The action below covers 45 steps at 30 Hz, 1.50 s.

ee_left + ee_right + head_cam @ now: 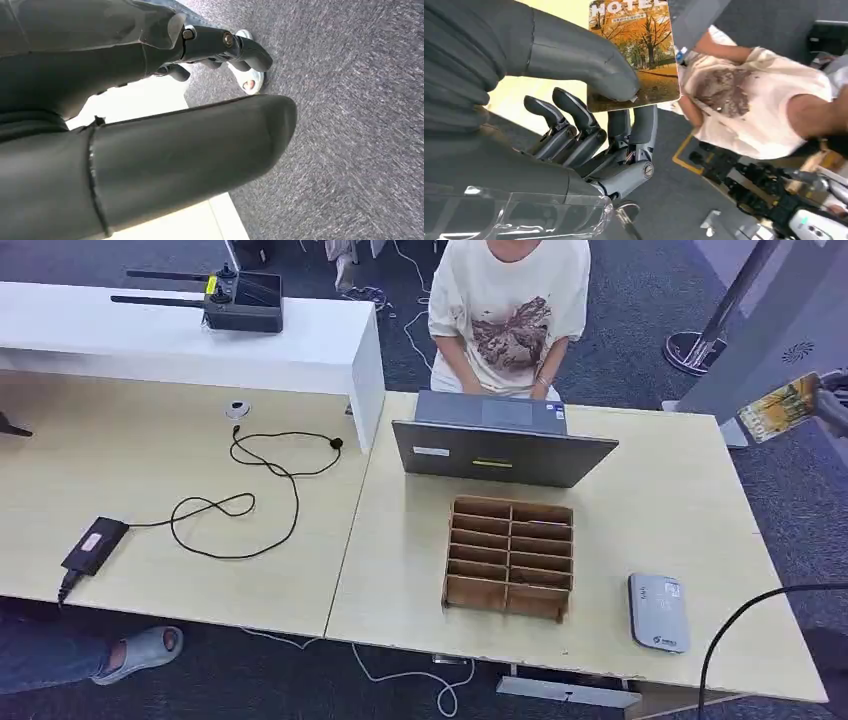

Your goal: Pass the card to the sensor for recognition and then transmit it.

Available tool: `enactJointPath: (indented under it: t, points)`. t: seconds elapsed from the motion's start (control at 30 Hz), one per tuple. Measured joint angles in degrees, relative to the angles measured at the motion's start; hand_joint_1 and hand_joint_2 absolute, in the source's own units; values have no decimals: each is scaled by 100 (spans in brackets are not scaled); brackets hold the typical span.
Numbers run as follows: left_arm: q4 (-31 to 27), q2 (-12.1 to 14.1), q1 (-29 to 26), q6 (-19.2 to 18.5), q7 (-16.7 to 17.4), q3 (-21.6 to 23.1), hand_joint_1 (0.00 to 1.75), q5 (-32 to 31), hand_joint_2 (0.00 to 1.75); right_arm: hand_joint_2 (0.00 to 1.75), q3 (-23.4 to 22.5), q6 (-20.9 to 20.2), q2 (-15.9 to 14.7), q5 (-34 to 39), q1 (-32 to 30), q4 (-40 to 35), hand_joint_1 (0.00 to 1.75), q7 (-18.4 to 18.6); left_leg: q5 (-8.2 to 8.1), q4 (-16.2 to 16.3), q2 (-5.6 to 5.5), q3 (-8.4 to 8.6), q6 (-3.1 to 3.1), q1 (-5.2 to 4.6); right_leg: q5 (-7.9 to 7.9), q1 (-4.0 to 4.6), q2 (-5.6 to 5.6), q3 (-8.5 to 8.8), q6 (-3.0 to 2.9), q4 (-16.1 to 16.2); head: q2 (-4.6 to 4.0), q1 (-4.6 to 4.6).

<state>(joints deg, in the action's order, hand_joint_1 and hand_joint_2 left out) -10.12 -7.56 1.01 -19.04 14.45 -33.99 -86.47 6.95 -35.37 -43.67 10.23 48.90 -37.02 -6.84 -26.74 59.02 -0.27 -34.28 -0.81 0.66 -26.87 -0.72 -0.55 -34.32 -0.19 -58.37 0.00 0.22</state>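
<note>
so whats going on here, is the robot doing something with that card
Yes. The robot's right hand pinches a hotel card between thumb and fingers, held up off to the right of the table. The grey card reader lies near the table's front right corner, not yet reached. A person sits at a laptop behind the cardboard divider box.

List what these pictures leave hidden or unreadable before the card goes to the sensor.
- Card: right wrist view, the thumb covers its lower corner and the picture's edge cuts its top; the small print is unreadable.
- Right hand: head view, cut off by the picture's edge.
- Left hand: left wrist view, its own thumb hides most of the fingers.
- Grey sensor: head view, its label is too small to read.
- Laptop: head view, the screen faces away.
</note>
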Motion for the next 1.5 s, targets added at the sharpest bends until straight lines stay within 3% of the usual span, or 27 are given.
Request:
enactJointPath:
  t: [0.13, 0.33, 0.8, 1.07, 1.5]
  points:
    - [0, 6, -3, -4, -15, 0, 0, -4, 0, 175, 81, -203, -316, 57, -150, 150, 175, -53, -6, 0, -2, -5, 8, -1, -2, -1, -3, 0, 2, 1, 2, 0]
    - [0, 9, -1, -7, -11, -2, 0, 2, 0, 175, 260, -238, -546, 59, -235, 253, 175, 85, -8, 0, 3, -5, 9, -1, -2, -1, 1, -3, 3, 1, 0, 0]
    - [0, 15, -4, 39, -72, -4, 0, -11, 0, 175, 848, 225, -583, -421, -650, 345, 175, -208, -6, 0, -3, -8, 9, -1, -5, 0, -5, -2, 6, 0, 0, 0]
    - [0, 22, 0, 31, -72, -4, 0, -15, 0, 175, 1086, 671, -483, -1106, -959, 319, 175, -232, -7, -1, -2, -10, 10, -1, -5, 0, -5, -3, 6, -1, 0, 0]
    - [0, 44, 0, -9, -24, -4, 0, -17, 0, 175, 1145, 741, -362, -1294, -1229, 260, 175, -258, -7, -1, -1, -10, 10, -1, -5, 0, -5, -3, 7, -1, 2, 0]
